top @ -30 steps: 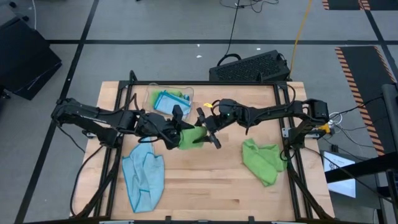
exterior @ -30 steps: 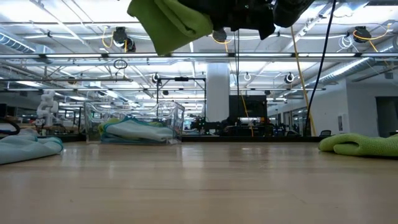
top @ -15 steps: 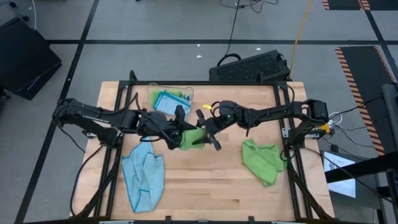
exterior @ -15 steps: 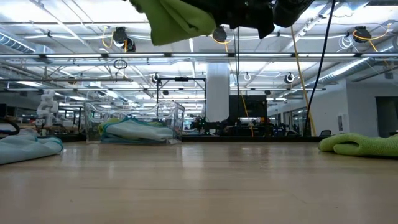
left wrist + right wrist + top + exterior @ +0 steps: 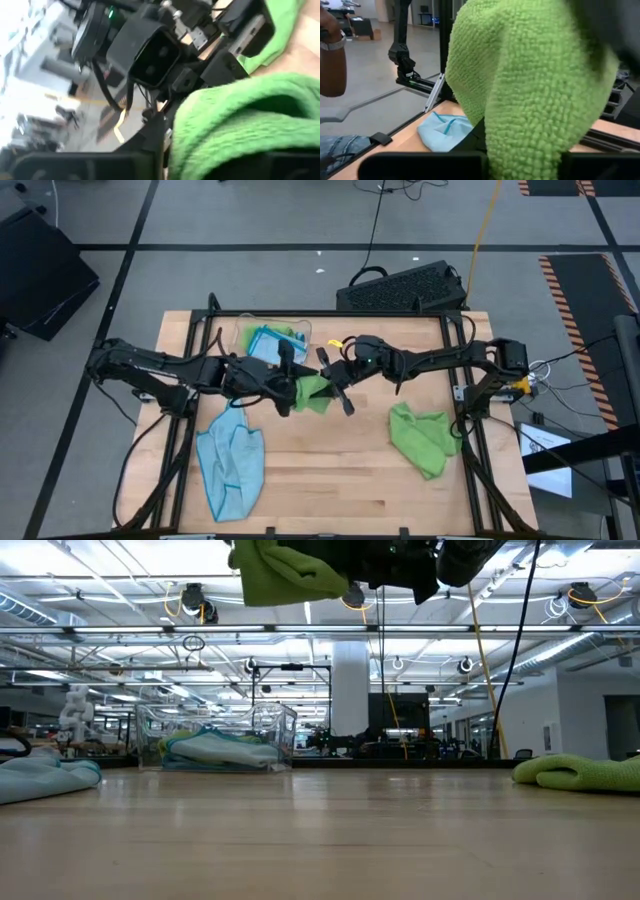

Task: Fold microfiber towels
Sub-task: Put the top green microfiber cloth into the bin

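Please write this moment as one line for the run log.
stage: mid-air handover | green towel: lifted over the table centre | right gripper: shut on it | left gripper: at towel, grip unclear | blue towel: unfolded, on the table

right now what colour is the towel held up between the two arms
Lime green towel; it shows best in the right wrist view.

Lime green towel (image 5: 312,391), light blue towel (image 5: 232,460), pale wooden table (image 5: 330,480).

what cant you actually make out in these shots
- Left hand: whether it grips the held green towel; the high view is too small, the left wrist view blurred.
- Right hand: the towel covers its fingertips in the right wrist view.
- Clear tray: its cloths cannot be counted; too small.
- Low view: both hands are cut off by the top edge.
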